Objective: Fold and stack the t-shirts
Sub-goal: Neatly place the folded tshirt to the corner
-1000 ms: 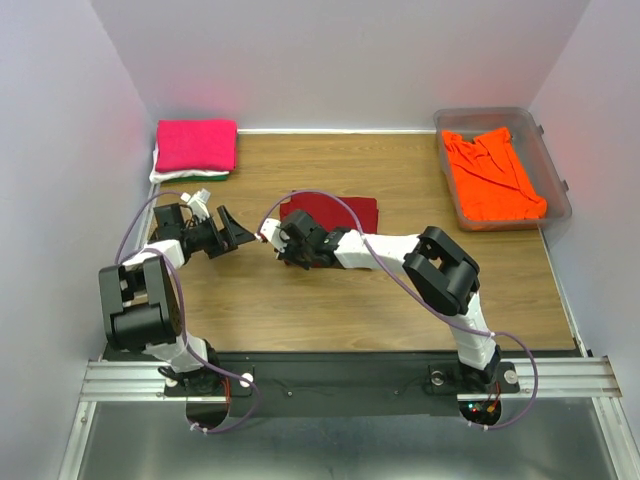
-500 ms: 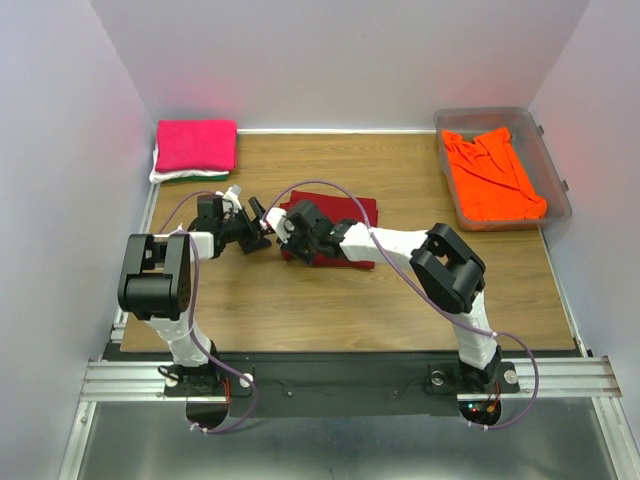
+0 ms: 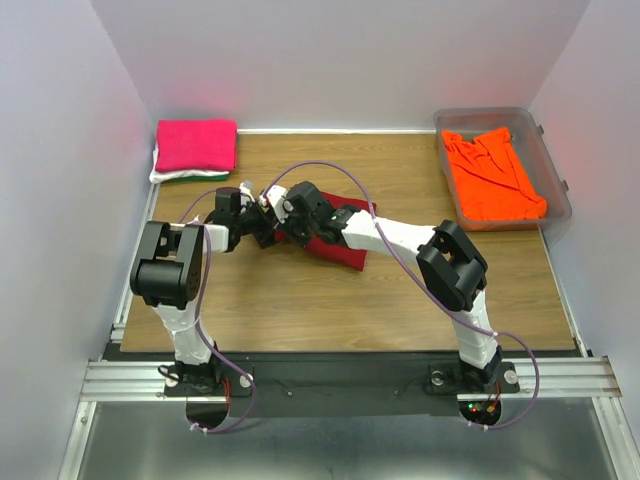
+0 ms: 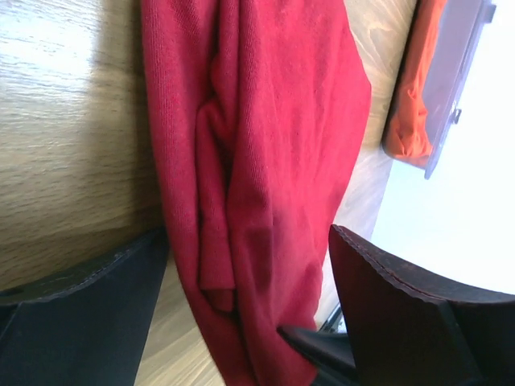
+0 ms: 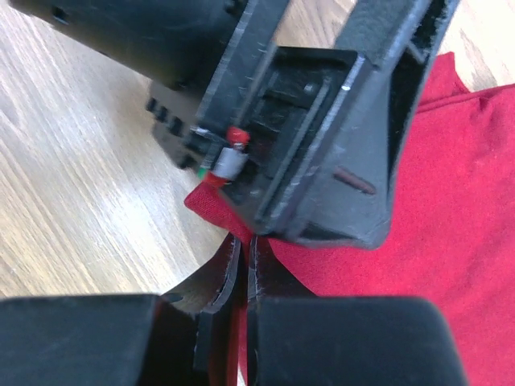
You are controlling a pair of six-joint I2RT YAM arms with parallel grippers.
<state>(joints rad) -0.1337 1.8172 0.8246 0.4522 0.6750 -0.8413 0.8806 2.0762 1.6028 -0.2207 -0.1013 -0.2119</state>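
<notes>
While looked at from overhead, shows a dark red cloth t-shirt [image 3: 345,255] folded at frame centre on the brown wooden table [image 3: 300,310], with the left gripper [image 3: 268,232] and right gripper [image 3: 283,228] meeting at its left edge. Cannot tell either finger state from there, with the black gripper bodies crowding the spot. Gives, from overhead alone, a hot pink folded t-shirt [image 3: 196,143] at upper left, resting on white and green cloth layers [image 3: 185,176], well apart from the red one.

From the left wrist, catches the left gripper [image 4: 245,233] spread wide, one black finger [image 4: 80,322] on each side of the red cloth, clamping nothing; cannot tell whether touching. Picks up a bright orange crumpled t-shirt [image 4: 410,96] inside a clear plastic tub [image 4: 463,72] at upper right, cut off by the frame edge.

From the right wrist, finds the right gripper [image 5: 244,257] pinched shut on a thin fold at the red shirt's edge, with the left gripper's black body just beyond, filling the upper frame and hiding the rest of that edge.
</notes>
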